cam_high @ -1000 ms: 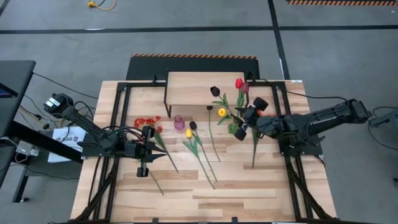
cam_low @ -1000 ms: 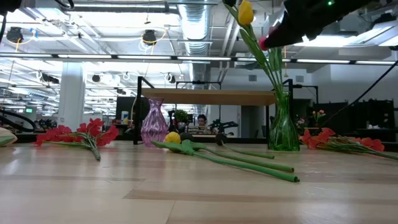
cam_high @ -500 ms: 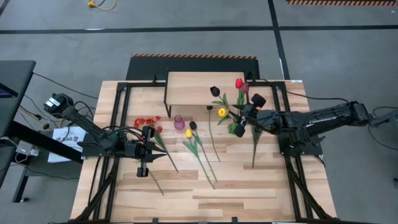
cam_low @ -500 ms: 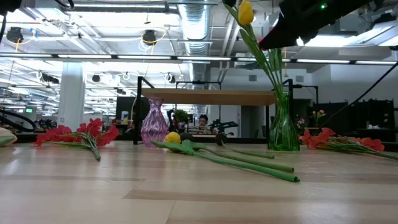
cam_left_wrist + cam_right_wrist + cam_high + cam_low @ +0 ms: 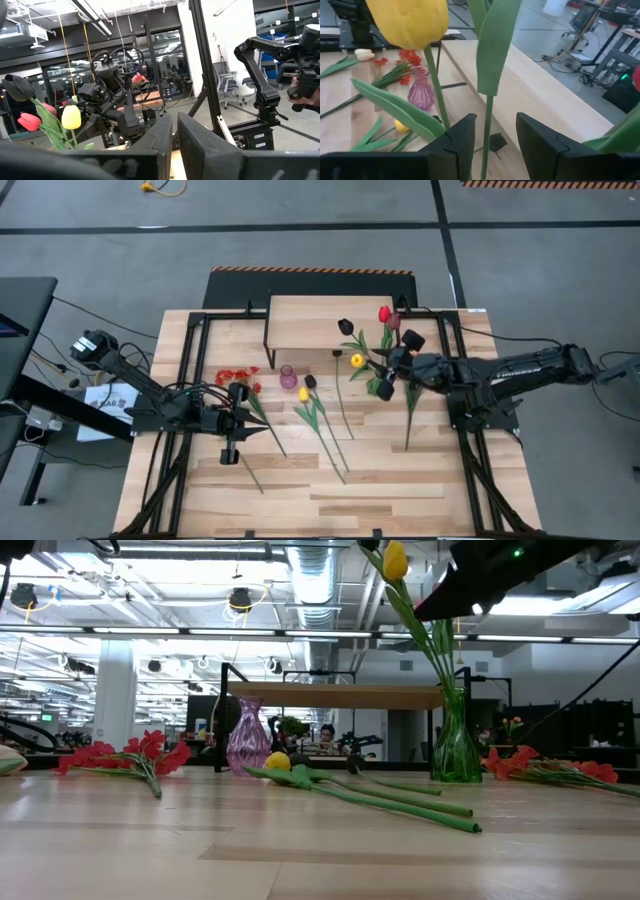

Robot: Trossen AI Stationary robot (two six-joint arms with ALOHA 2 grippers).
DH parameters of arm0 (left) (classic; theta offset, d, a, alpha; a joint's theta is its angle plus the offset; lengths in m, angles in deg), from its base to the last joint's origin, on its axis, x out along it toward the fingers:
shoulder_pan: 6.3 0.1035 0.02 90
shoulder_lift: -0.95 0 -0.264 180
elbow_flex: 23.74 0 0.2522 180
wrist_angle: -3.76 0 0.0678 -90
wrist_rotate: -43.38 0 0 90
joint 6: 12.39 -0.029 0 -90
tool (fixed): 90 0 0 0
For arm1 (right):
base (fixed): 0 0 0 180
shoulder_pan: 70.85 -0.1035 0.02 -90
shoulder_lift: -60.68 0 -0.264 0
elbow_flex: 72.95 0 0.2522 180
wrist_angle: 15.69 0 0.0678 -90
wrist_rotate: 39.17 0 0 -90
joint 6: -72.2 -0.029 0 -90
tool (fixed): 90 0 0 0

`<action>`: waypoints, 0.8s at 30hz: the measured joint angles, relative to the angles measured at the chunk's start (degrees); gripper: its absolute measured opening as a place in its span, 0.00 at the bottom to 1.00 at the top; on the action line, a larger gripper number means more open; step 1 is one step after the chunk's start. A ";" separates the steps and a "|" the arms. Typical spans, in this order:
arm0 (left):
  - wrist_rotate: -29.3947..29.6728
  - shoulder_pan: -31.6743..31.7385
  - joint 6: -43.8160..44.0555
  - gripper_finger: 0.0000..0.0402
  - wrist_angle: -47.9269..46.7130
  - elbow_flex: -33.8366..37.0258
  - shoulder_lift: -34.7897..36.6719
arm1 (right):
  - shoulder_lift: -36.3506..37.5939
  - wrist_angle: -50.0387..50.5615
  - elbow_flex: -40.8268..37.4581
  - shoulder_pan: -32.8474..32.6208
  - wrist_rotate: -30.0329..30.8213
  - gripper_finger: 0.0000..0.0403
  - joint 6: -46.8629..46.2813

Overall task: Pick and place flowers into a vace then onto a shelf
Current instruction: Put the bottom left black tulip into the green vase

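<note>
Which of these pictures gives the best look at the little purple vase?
The low view: the purple vase stands in full side profile, upright on the table before the shelf. The high view shows only its top from above. The right wrist view shows it small, behind stems. The left wrist view does not show it.

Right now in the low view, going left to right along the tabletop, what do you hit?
Orange-red blossom spray → purple vase → yellow tulip lying flat → green glass vase holding stems → another orange-red spray.

A robotics lab — exposed ceiling ducts (image 5: pixel 310 580), another robot arm (image 5: pixel 260 75), office chairs (image 5: pixel 227 82) beyond
</note>
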 joint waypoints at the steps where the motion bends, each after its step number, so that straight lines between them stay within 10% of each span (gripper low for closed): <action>1: 0.00 0.00 0.00 0.04 0.00 0.00 0.00 | 0.00 -0.07 0.00 0.31 -0.67 0.34 -0.01; 24: 0.00 0.00 0.00 0.04 0.01 -0.01 0.00 | 0.00 -1.84 0.00 1.54 -2.30 0.25 0.09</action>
